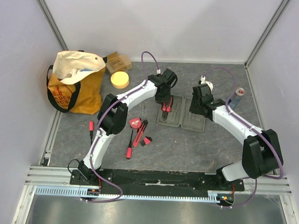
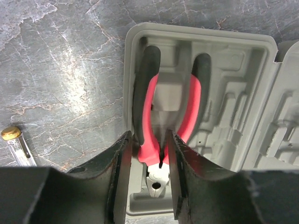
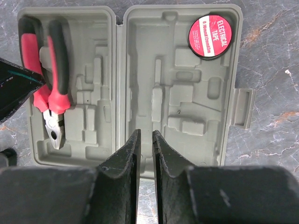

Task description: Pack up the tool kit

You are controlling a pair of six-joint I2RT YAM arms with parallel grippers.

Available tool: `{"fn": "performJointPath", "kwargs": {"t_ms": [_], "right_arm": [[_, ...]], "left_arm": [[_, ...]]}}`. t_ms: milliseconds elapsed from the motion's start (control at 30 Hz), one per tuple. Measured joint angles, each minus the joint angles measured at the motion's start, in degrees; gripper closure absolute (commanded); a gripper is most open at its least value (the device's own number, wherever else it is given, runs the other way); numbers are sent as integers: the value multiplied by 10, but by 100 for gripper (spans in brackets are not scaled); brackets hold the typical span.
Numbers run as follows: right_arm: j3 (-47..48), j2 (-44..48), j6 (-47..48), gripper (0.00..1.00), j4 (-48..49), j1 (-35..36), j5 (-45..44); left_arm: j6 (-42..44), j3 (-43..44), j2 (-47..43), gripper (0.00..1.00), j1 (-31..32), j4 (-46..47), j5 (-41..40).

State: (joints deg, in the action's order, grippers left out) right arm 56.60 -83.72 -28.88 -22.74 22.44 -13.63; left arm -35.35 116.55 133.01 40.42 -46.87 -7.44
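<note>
The grey-green tool kit case (image 1: 173, 120) lies open and flat mid-table. Red-and-black pliers (image 2: 148, 105) lie in the moulded slot of its left half (image 2: 233, 70). My left gripper (image 2: 148, 140) hangs just over them, open, a finger on each side of the pivot without clamping it. A red roll of electrical tape (image 3: 209, 36) sits in the far corner of the right half (image 3: 187, 93). My right gripper (image 3: 145, 134) hovers over that half's middle, with a narrow gap and nothing between the fingers. Loose red-and-black tools (image 1: 138, 131) lie left of the case.
An orange-and-cream tote bag (image 1: 74, 87) stands at the back left, with a cardboard box (image 1: 117, 61) and a yellow disc (image 1: 120, 80) beside it. A small can (image 1: 237, 96) stands right of the case. A clear tool with a brass cap (image 2: 13, 140) lies left of the case.
</note>
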Motion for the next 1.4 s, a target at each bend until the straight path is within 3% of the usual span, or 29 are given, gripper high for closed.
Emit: {"fn": "performJointPath", "kwargs": {"t_ms": [133, 367, 500, 1000, 1400], "right_arm": [[0, 0, 0, 76, 0, -2, 8], [4, -9, 1, 74, 17, -2, 52], [21, -39, 0, 74, 38, -2, 87], [75, -162, -12, 77, 92, -2, 145], [76, -171, -20, 79, 99, -2, 151]], "left_arm": [[0, 2, 0, 59, 1, 0, 0], [2, 3, 0, 78, 2, 2, -6], [4, 4, 0, 83, 2, 6, -11], [20, 18, 6, 87, -3, 24, -15], [26, 23, 27, 98, -6, 24, -15]]}}
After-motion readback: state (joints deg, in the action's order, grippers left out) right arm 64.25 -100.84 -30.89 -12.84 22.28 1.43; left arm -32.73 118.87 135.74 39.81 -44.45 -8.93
